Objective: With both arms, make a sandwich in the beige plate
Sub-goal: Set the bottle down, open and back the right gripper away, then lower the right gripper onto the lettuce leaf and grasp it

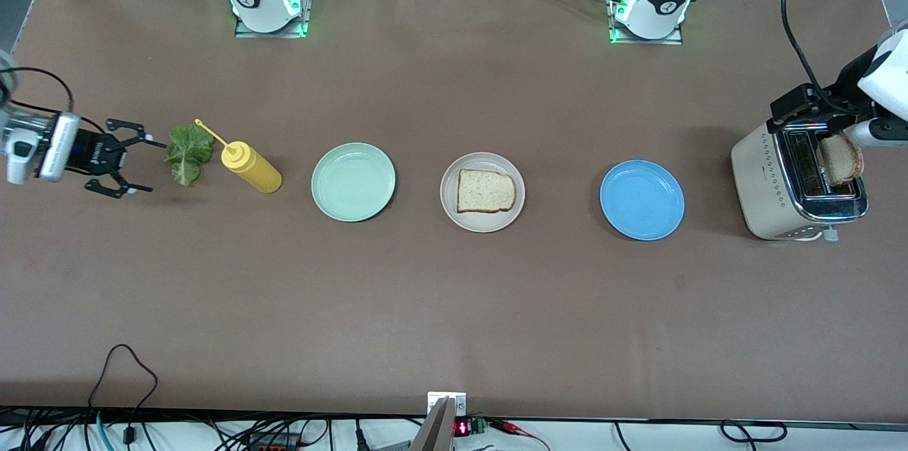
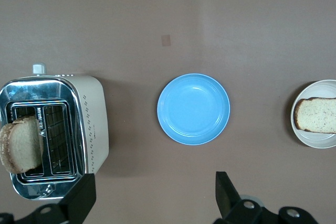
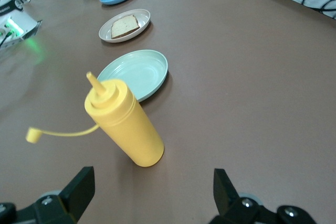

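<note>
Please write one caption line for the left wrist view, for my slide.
Open left gripper above table between toaster holding a bread slice and blue plate.

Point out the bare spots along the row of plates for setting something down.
Bare table lies between the mint-green plate and beige plate, and between that and the blue plate. Crowded where lettuce meets the mustard bottle.

No lettering can be read anywhere. The small red display (image 1: 461, 427) at the table's edge nearest the front camera glows with digits too small to make out; no other print can be read.
</note>
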